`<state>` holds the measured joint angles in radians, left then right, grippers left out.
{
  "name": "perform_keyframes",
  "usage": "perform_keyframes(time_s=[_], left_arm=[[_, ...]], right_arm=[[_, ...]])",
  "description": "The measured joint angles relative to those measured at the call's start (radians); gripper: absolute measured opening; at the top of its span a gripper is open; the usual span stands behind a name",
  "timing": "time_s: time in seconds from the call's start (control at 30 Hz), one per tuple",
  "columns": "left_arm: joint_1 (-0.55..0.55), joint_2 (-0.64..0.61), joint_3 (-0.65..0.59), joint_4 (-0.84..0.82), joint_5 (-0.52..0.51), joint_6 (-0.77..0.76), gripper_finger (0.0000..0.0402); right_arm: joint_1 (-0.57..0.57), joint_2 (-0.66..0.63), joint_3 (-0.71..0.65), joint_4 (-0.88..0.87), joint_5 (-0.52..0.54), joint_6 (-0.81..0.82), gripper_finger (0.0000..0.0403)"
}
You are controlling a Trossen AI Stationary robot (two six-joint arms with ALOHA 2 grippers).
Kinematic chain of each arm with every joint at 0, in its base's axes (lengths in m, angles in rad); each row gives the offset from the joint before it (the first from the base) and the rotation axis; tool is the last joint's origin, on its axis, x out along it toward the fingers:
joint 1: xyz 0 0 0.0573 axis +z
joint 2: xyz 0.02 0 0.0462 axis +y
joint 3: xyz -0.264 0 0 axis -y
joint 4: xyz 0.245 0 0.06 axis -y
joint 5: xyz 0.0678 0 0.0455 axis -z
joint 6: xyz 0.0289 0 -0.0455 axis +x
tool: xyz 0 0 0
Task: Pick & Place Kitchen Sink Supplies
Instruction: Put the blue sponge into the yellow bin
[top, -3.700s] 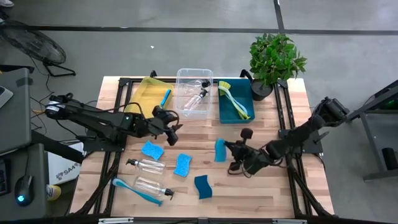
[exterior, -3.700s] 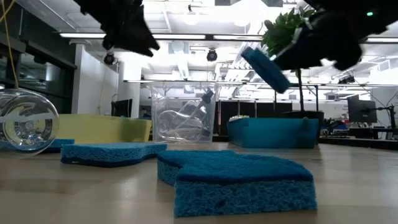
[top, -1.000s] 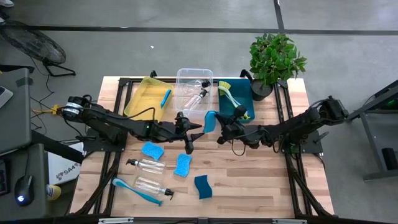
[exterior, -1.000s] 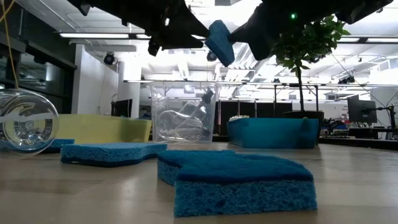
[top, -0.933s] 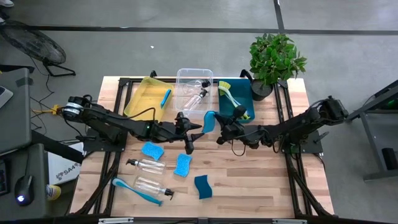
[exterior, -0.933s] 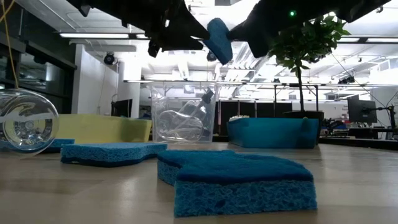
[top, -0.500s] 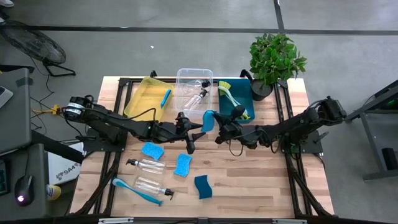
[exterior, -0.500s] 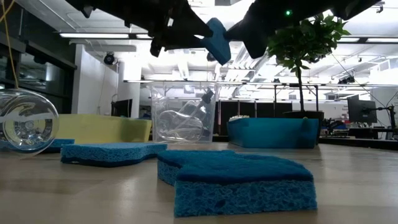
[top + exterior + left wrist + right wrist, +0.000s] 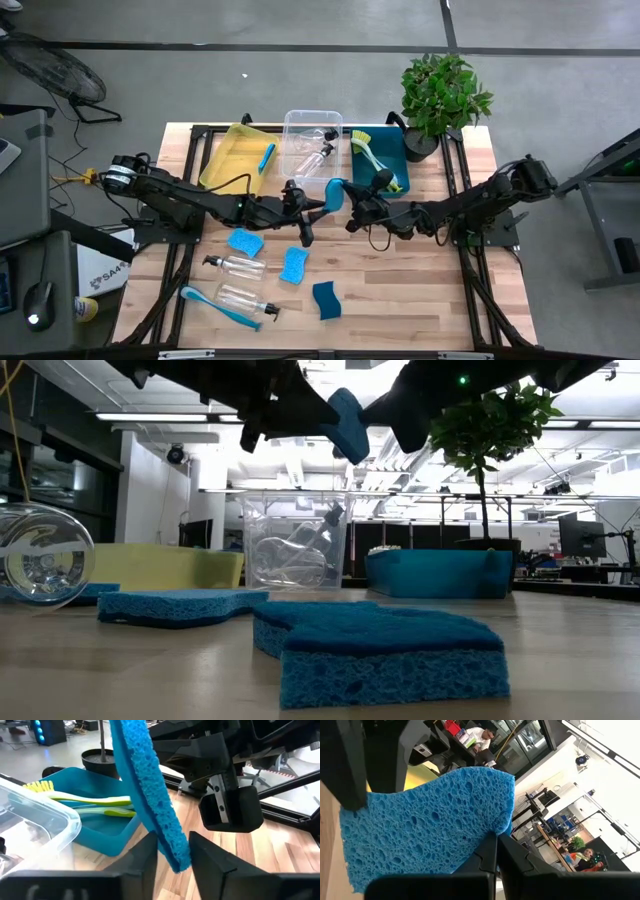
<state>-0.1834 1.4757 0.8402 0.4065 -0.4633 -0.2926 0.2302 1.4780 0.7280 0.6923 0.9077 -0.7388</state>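
A blue sponge [image 9: 334,193] hangs upright above the table's centre, pinched from three o'clock by the right gripper [image 9: 352,207], with the left gripper closing around its edge from nine o'clock.

A robotics lab — open hall with strip lights [image 9: 150,417], desks [image 9: 590,588], monitors [image 9: 578,537].

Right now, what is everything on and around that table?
raised sponge: one, blue, mid-air over the table's middle
table sponges: three, blue, middle and front
bottles: two clear, front left; at least one more in the clear bin
brushes: blue at front left, yellow-green in the teal bin
bins: yellow bin with a blue sponge in it, clear bin, teal bin, back row
plant: one, green, back right
left gripper, right gripper: dark, right shut on the raised sponge, left closing around it
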Motion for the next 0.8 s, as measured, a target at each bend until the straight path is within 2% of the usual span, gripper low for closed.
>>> perform_keyframes(time_s=[0.23,0.3,0.67,0.8], left_arm=[[0.000,0.000,0.000,-0.021,-0.004,-0.004,0.0021],[0.000,0.000,0.000,-0.021,-0.004,-0.004,0.0008],[0.000,0.000,0.000,-0.031,-0.003,-0.003,0.0004],[0.000,0.000,0.000,-0.042,-0.003,-0.003,0.0002]], right_arm=[[0.000,0.000,0.000,0.000,-0.003,0.000,0.0000],[0.000,0.000,0.000,0.000,-0.006,0.000,0.0000],[0.000,0.000,0.000,-0.001,-0.007,0.003,0.0003],[0.000,0.000,0.000,0.000,-0.011,0.006,0.0027]])
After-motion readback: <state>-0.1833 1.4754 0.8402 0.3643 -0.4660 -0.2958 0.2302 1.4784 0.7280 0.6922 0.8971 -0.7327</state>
